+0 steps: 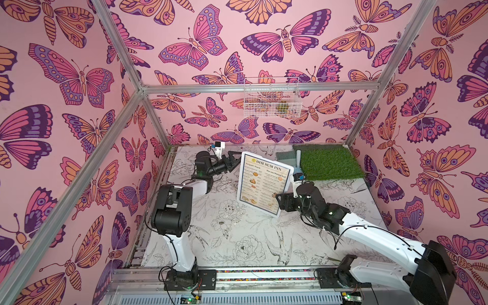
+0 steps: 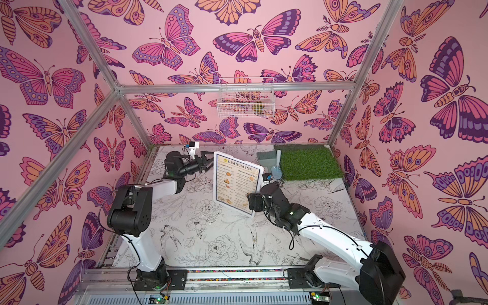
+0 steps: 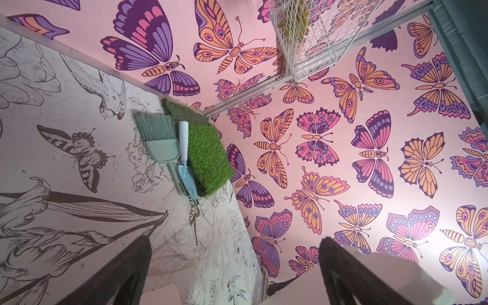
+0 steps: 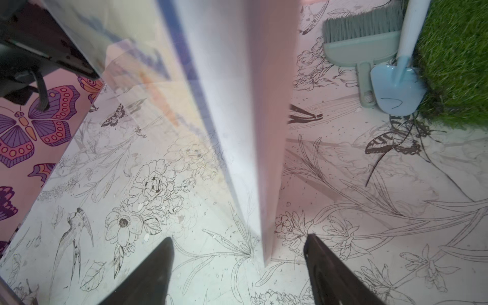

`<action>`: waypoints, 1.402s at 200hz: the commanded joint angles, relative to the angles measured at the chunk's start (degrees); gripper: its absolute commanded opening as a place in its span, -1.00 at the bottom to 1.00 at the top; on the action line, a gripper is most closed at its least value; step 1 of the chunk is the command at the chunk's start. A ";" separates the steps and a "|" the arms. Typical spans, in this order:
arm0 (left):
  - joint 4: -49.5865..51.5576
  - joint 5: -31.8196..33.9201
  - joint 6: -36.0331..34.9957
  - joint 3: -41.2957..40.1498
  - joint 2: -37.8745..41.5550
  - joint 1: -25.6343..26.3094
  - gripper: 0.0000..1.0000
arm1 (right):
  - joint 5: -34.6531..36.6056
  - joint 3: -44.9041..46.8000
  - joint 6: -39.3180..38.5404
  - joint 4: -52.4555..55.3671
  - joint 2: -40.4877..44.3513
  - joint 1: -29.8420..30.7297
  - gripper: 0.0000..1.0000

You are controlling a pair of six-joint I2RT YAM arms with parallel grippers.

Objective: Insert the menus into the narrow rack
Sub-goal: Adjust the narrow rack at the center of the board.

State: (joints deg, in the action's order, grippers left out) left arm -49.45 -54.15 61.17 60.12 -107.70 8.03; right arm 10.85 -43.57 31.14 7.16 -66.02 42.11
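Both top views: menu (image 1: 264, 182) sits framed inside the white rack (image 1: 239, 184), which stands tilted on its lower edge on the worktop (image 1: 237, 237) between the two sets of fingers. The left fingers (image 1: 231, 154) are spread wide and empty just beside its upper corner, and the right fingers (image 1: 280, 198) are at its lower side edge. Left wrist view: fingers (image 3: 124, 277) apart, holding nothing, with a pale blur of rack corner (image 3: 396, 274) beside one. Right wrist view: fingers (image 4: 153, 272) parted with the rack edge (image 4: 264, 158) between them, clear of both; insertion looks done, leaving only to settle the rack.
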 commanded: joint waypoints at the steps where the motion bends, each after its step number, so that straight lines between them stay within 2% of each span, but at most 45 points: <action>1: -0.84 -0.09 -0.24 -2.16 0.56 0.56 1.00 | 2.06 0.82 0.26 -3.37 -0.39 -2.57 0.59; 72: -2.66 0.36 1.14 -6.98 3.39 1.44 1.00 | 1.51 1.08 -1.14 -9.00 -2.08 -7.57 0.59; 129: 0.53 0.96 -0.46 -8.08 5.29 2.16 1.00 | -0.16 1.21 -1.98 -9.33 -1.34 -10.32 0.59; 152: 7.78 3.15 -5.52 -8.14 8.09 2.08 1.00 | -1.18 1.39 -3.14 -6.86 -0.21 -10.37 0.59; 183: 28.51 12.44 -18.44 -6.87 13.41 1.40 1.00 | -3.40 2.25 -5.11 -2.93 3.25 -10.35 0.60; 209: 36.64 21.03 -24.17 -7.41 16.75 -0.18 1.00 | 4.73 5.63 -4.43 -1.54 6.60 -10.37 0.60; 236: 38.98 25.15 -26.87 -9.02 18.80 -2.10 1.00 | 12.91 7.61 -5.02 -0.78 7.75 -12.07 0.60; 280: 44.32 34.66 -34.39 -12.19 23.31 -4.47 1.00 | 21.94 6.66 -10.52 -4.39 3.37 -18.89 0.60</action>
State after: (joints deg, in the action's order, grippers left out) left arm -10.11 -26.81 33.19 50.63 -87.55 4.78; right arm 24.49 -35.59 25.08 4.32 -60.38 26.44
